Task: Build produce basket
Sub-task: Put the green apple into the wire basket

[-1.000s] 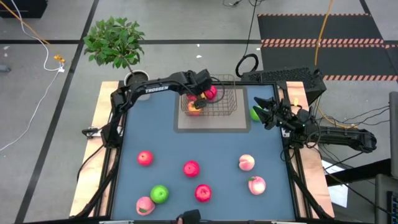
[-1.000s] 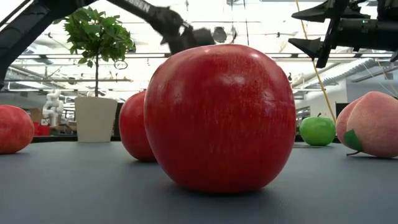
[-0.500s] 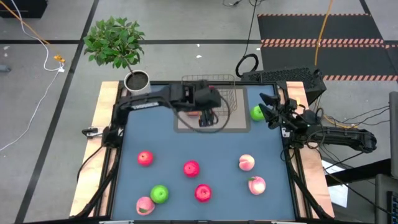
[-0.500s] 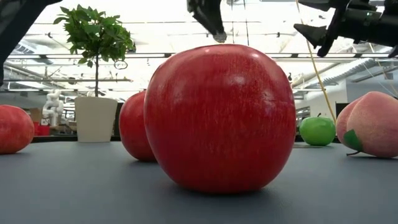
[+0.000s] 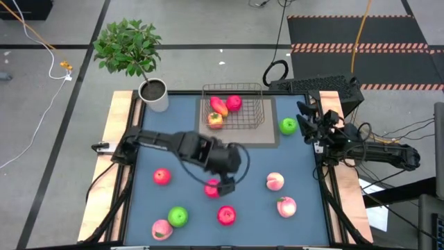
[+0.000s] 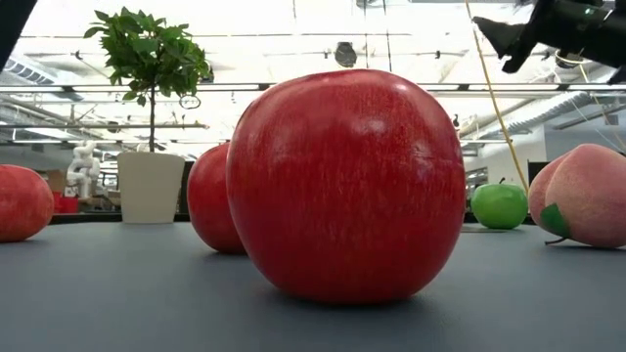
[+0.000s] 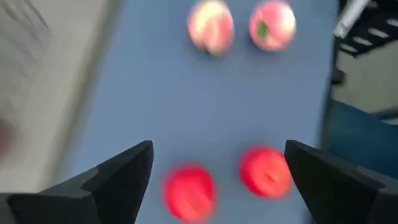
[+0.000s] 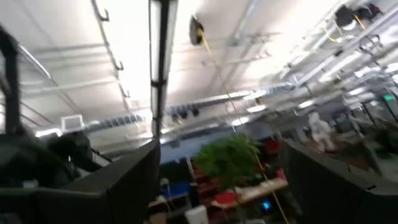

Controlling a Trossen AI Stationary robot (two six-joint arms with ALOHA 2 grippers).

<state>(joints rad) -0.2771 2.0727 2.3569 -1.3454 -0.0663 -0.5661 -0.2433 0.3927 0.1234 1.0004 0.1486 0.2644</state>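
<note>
On the blue table, the left gripper, fingers spread, hovers over a red apple short of the basket; next, probably lower and grip.

The table is slate blue. Two red apples lie between the dark left fingers, two pink peaches farther ahead, one apparently with a green leaf mark.

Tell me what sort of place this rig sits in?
Probably a robotics lab or open workshop: exposed ceiling beams, a hazard-striped floor mat, loose cables on the concrete floor, and a white robot figure standing behind the table.
</note>
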